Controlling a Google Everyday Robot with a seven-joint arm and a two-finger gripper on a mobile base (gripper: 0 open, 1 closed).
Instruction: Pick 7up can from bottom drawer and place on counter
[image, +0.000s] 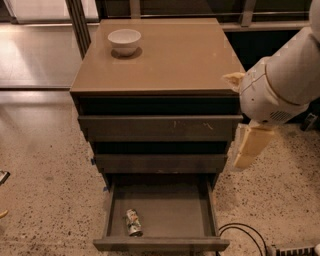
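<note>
The 7up can lies on its side in the front left part of the open bottom drawer, which is pulled out from under the two shut drawers. The tan counter tops the cabinet. My gripper hangs below the white arm at the cabinet's right side, a little higher than the counter top. It is well above and to the right of the can and holds nothing that shows.
A white bowl stands on the counter's back left corner. A black cable loops on the speckled floor right of the drawer, near a power strip. Dark posts stand behind the cabinet.
</note>
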